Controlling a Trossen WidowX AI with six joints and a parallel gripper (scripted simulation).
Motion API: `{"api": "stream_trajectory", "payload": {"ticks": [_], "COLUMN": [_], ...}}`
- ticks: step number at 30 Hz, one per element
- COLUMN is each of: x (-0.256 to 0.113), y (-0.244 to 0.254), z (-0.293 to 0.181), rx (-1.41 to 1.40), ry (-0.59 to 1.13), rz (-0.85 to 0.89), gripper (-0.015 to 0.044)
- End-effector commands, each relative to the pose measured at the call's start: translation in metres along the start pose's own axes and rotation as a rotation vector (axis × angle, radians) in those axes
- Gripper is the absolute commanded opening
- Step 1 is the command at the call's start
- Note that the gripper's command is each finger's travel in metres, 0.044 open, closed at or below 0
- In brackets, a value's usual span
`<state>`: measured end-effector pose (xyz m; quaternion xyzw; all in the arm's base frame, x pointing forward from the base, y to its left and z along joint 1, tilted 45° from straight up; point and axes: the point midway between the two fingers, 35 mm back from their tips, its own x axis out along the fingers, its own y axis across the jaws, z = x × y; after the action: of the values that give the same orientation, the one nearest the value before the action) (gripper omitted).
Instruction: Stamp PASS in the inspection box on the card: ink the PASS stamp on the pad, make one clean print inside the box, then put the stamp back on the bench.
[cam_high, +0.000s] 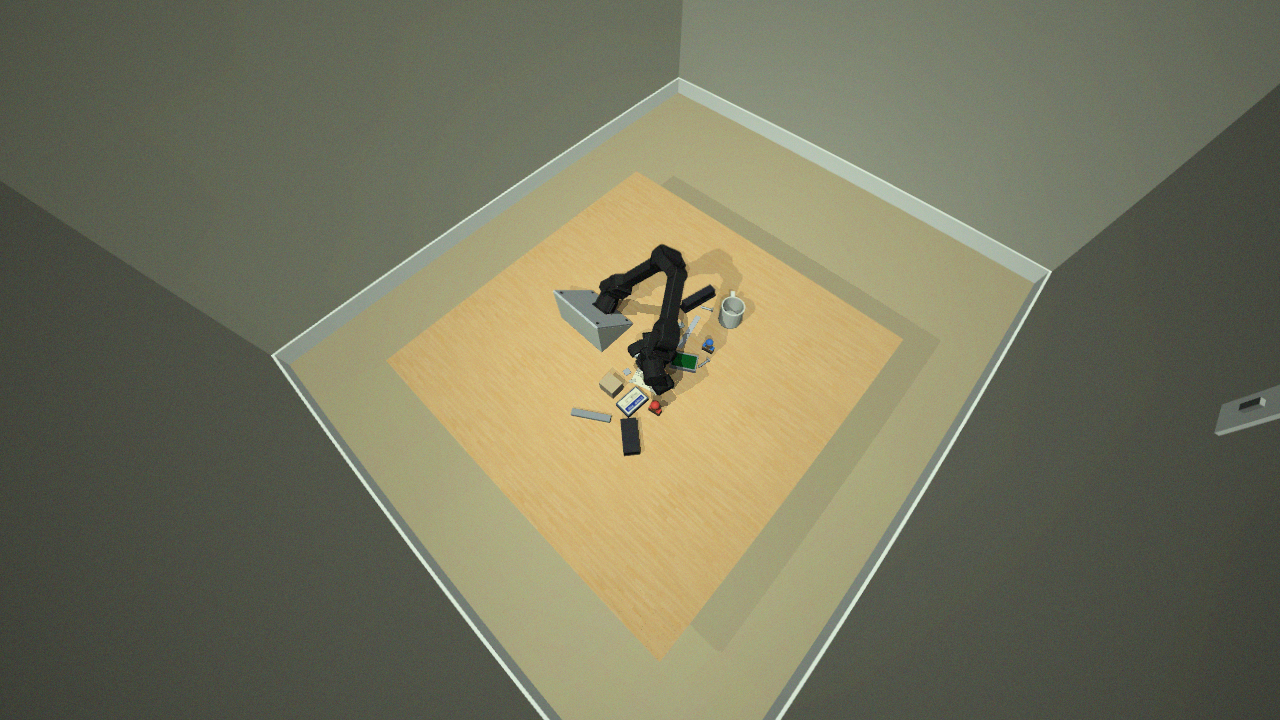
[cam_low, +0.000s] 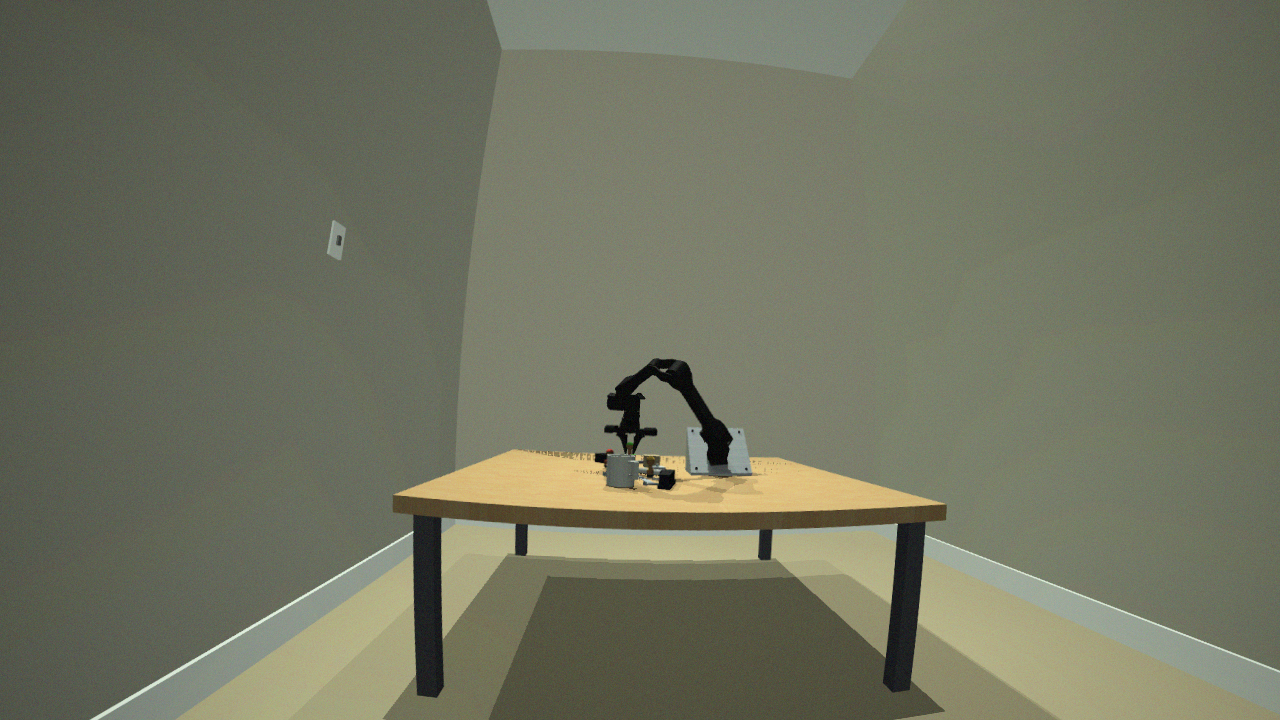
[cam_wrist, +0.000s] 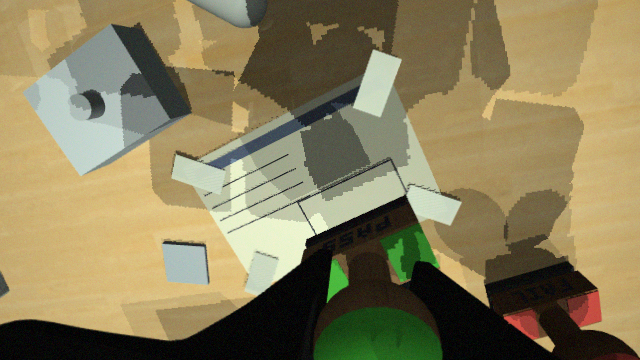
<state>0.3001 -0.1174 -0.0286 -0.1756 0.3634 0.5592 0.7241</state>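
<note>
My gripper (cam_wrist: 371, 268) (cam_low: 630, 446) is shut on the PASS stamp (cam_wrist: 377, 332), which has a green knob and a dark block lettered PASS. The card (cam_wrist: 265, 235) is taped down at its corners. The stamp covers the near part of the inspection box (cam_wrist: 345, 180) in the wrist view; no print shows in the part left visible. I cannot tell whether the stamp touches the card. Its underside is hidden. In the top view, a green panel in a grey frame (cam_high: 686, 361) and a white-and-blue rectangle (cam_high: 631, 401) lie near the card; which is the ink pad is unclear.
The red FAIL stamp (cam_wrist: 542, 295) (cam_high: 655, 406) stands right of the card in the wrist view. A grey block (cam_wrist: 75, 135) and a small tile (cam_wrist: 185, 262) lie left. Also there are a mug (cam_high: 732, 313) (cam_low: 620, 471), a blue-topped stamp (cam_high: 708, 344), and a black box (cam_high: 630, 436).
</note>
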Motion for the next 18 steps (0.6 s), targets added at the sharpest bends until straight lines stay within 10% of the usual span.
{"api": "stream_trajectory", "payload": {"ticks": [1,18], "x": [0.005,0.016], "y": [0.002,0.003], "z": [0.000,0.001], "rx": [0.010,0.009], "ry": [-0.008,-0.010], "rz": [0.003,0.003], "gripper": [0.0000,0.0000]}}
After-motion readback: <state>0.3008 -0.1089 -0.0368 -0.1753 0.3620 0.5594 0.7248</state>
